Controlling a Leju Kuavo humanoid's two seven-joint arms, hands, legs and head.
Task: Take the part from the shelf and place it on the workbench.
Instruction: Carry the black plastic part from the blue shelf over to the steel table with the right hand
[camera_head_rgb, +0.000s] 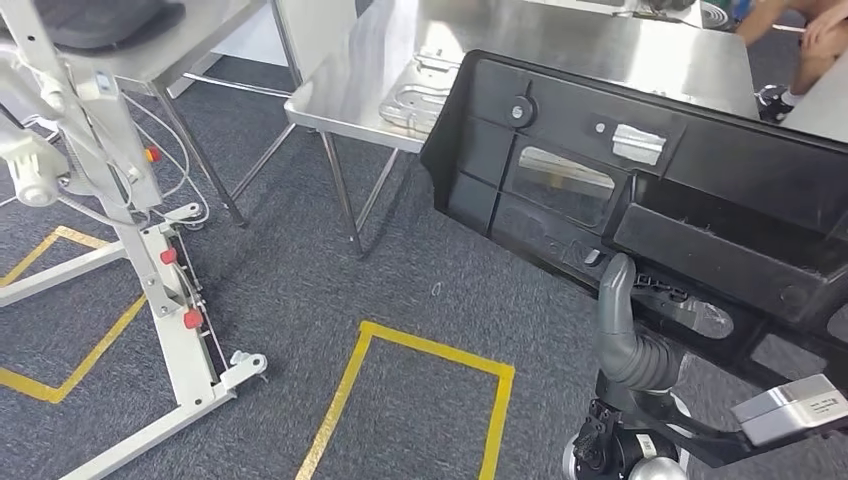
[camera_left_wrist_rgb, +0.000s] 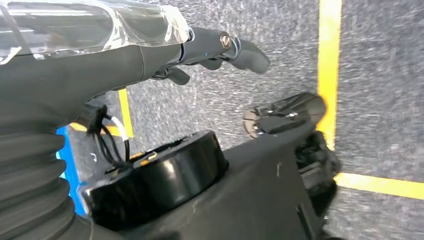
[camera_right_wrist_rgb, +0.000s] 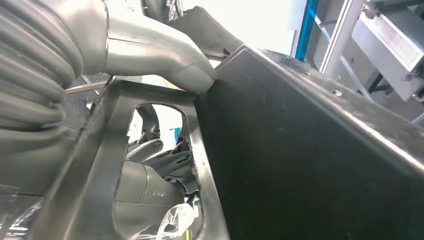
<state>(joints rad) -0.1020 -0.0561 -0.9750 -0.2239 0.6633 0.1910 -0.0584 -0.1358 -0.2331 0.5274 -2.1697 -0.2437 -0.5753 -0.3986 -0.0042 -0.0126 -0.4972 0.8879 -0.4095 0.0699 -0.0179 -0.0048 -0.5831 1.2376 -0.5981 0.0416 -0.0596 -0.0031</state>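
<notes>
The big black part (camera_head_rgb: 640, 190) is held up in the air by the right hand (camera_head_rgb: 628, 335) — just in front of the metal workbench (camera_head_rgb: 560, 50). The left hand (camera_left_wrist_rgb: 220, 50) is held open over the floor (camera_left_wrist_rgb: 380, 100).

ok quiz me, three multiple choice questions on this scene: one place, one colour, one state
1. Where is the large black plastic panel?
A. flat on the steel table
B. held up in the air in front of the robot
C. lying on the carpet

2. What colour is the tape outline on the grey carpet?
A. yellow
B. red
C. white

3. What is the right robot hand doing?
A. hanging with nothing in it
B. gripping the panel's edge
C. resting on the floor

Answers: B, the panel sits above floor and shiny steel table; A, the lines are yellow; B, its thumb presses on the panel's rim.
</notes>
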